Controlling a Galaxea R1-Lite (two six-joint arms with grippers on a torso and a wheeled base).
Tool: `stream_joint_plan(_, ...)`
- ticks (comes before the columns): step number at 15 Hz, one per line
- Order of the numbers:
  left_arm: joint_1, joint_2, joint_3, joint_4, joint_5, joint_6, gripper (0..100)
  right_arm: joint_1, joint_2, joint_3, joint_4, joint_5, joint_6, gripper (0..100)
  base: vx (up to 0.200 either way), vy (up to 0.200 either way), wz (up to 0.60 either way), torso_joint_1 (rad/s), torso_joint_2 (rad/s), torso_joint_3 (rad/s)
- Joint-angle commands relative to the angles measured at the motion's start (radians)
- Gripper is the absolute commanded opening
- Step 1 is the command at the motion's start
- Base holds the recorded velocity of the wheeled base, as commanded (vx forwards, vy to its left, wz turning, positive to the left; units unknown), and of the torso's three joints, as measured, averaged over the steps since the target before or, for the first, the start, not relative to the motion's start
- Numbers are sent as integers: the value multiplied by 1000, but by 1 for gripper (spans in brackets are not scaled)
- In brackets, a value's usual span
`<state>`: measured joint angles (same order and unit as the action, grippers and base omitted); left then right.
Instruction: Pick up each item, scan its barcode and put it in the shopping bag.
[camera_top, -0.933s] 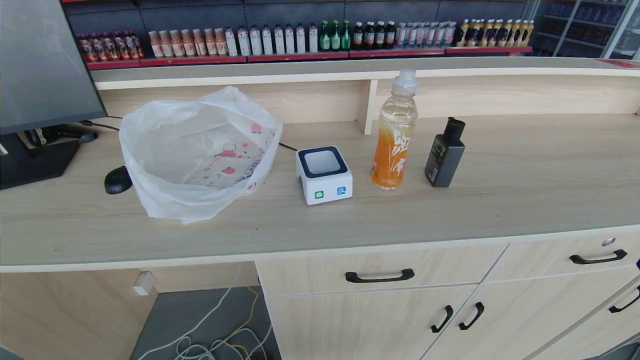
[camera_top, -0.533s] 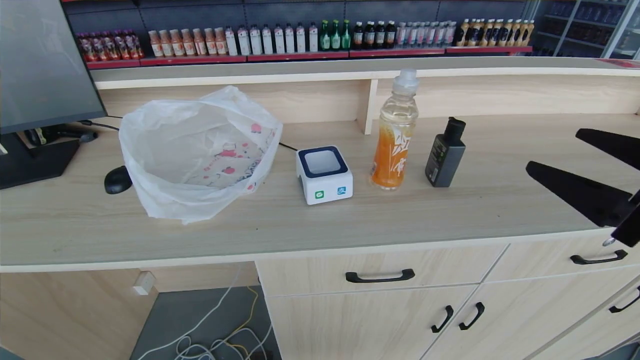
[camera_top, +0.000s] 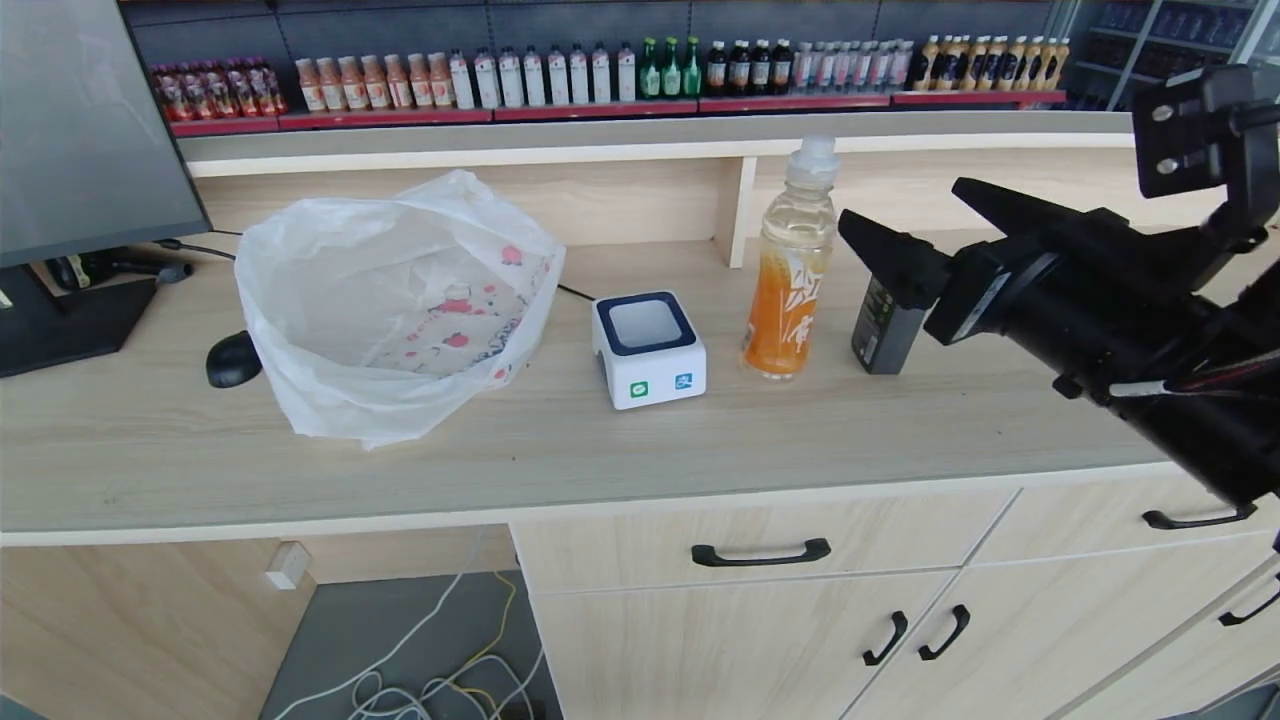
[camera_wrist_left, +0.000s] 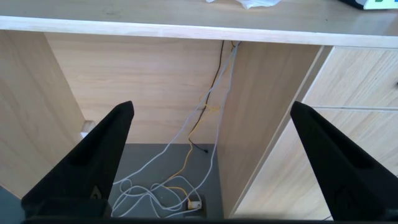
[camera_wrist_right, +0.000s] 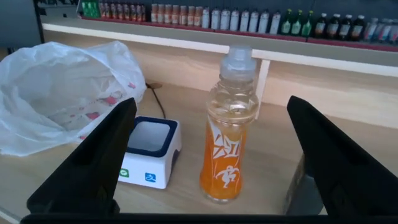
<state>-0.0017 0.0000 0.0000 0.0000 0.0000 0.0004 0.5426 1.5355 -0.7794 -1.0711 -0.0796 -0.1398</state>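
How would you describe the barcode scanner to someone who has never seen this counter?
Find the long wooden counter. Between the white plastic bag and the tall orange bottle stands the scanner. It alone is a small white cube, with a dark blue frame on top and two small coloured squares in front.

Looks under the wooden counter (camera_wrist_left: 124, 26) with the left gripper (camera_wrist_left: 212, 106) spread wide; finds, mid-frame, loose cables (camera_wrist_left: 149, 191) trailing down to the grey floor (camera_wrist_left: 171, 158) beside pale drawer fronts (camera_wrist_left: 357, 78).
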Motion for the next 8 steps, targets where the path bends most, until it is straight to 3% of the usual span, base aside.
stream_joint_plan(1,0,0,0,0,0,0,100,36,94,-47,-23,-29,20,100,0,0,0,0,0,0)
stream_joint_plan(8,0,0,0,0,0,0,100,59,206,-78,-63,-97,46,100,0,0,0,0,0,0)
